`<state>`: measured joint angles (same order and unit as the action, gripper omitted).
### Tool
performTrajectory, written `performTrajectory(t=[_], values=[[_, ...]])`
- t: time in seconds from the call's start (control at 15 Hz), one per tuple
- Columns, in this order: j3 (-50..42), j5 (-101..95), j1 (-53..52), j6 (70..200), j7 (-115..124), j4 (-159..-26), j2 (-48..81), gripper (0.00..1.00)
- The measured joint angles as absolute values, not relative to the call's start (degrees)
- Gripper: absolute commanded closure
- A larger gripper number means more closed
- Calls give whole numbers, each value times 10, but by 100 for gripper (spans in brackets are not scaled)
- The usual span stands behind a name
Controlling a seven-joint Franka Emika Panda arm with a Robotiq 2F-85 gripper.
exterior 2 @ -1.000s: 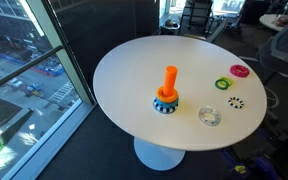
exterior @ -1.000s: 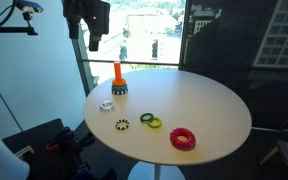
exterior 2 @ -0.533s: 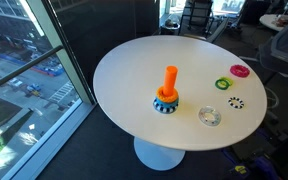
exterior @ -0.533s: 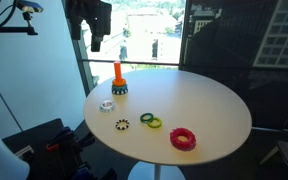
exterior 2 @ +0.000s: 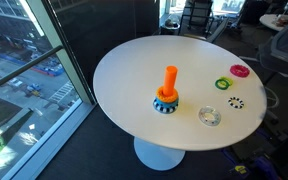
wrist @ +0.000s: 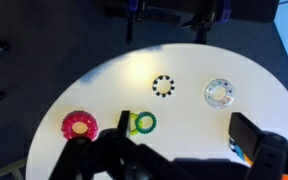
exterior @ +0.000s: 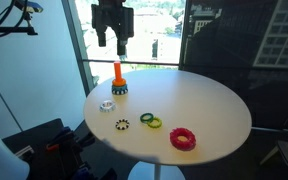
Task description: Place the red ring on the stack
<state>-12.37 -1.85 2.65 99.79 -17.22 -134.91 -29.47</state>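
Note:
The red ring [exterior: 183, 139] lies flat near the front edge of the round white table, and shows in the other exterior view [exterior 2: 240, 71] and the wrist view [wrist: 80, 125]. The stack [exterior: 118, 78], an orange peg on a dark toothed base, stands at the far side of the table [exterior 2: 168, 90]. In the wrist view only a sliver of it [wrist: 243, 151] shows beside the right finger. My gripper [exterior: 111, 40] hangs open and empty high above the table, over the stack's side and far from the red ring. In the wrist view its fingers [wrist: 187, 135] are spread wide.
A yellow-green ring [exterior: 152, 123] [wrist: 143, 123] lies beside a dark one. A black-and-white ring [exterior: 122, 125] [wrist: 163, 86] and a small white ring [exterior: 107, 105] [wrist: 219, 93] lie nearby. The white table [exterior: 214, 105] stands beside a window.
My gripper has moved sideways, to the right in an exterior view, and now hangs above the stack's side. The rings and stack have not moved.

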Motion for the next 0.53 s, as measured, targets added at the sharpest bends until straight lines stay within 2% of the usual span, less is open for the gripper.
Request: performTrajectory(t=[0.53], values=[[-120, -49, 61, 1123, -117, -1341, -195, 0]])
